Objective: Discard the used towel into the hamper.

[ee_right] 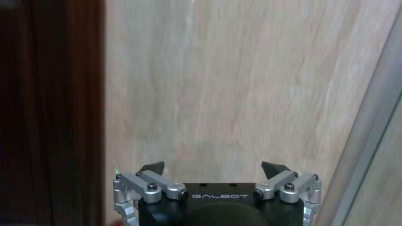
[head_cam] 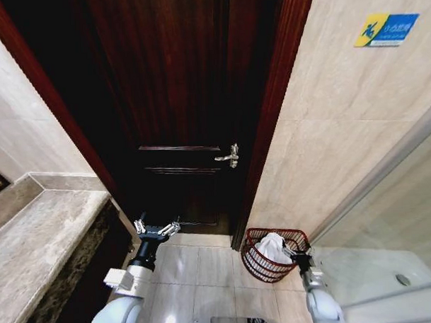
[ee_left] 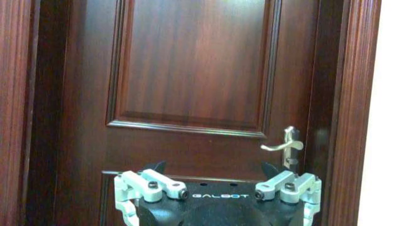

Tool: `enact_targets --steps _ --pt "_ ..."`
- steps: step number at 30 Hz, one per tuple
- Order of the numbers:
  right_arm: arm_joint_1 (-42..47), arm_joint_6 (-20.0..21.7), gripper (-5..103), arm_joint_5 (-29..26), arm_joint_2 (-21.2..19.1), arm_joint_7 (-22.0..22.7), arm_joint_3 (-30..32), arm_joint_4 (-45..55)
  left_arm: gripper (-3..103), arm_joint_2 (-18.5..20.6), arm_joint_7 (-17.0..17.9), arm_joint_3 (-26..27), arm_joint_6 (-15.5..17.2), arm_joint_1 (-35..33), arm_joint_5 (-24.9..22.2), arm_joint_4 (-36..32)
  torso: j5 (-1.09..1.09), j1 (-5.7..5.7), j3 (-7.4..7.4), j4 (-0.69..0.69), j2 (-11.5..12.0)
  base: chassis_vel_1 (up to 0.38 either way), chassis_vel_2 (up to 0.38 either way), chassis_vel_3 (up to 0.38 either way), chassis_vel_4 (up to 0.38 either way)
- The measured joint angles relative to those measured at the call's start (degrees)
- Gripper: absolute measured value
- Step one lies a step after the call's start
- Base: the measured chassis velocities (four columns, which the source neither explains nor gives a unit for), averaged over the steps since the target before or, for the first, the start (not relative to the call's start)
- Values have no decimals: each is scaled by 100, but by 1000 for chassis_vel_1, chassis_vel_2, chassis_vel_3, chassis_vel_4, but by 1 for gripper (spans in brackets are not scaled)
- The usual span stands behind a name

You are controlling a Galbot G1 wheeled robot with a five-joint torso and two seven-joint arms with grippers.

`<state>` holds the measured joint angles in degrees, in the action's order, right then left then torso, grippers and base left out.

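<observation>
Towel (head_cam: 274, 247): white, lying crumpled in the hamper (head_cam: 260, 268) beside the door (head_cam: 179, 134); we judge it soft, light, graspable at any fold; left gripper (head_cam: 156, 228) and right gripper (ee_right: 213, 173) both spread, empty.

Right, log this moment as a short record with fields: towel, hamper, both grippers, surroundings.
towel: white towel lying inside the hamper, bunched, top rising about to the rim
hamper: reddish-brown wire basket on the tiled floor, at the wall beside the door frame
left gripper: open, empty, raised in front of the dark wooden door, facing it
right gripper: open, empty, facing the beige tiled wall, next to the hamper
door handle: metal lever, untouched
</observation>
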<state>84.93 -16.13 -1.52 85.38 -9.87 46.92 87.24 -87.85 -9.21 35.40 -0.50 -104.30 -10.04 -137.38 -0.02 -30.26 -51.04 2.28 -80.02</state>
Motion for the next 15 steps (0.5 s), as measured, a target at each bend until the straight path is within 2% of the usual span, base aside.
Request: enact_targets --steps 6,15 --pt "1023 -112 100 -262 316 -10 -27 1385 99 1 0 0 0 0 0 0 1 0 0 0 0 0 0 0 0" --pt "1975 -386 100 -489 468 -4 -92 2456 99 1 0 0 0 0 0 0 1 0 0 -1 0 0 0 0 0"
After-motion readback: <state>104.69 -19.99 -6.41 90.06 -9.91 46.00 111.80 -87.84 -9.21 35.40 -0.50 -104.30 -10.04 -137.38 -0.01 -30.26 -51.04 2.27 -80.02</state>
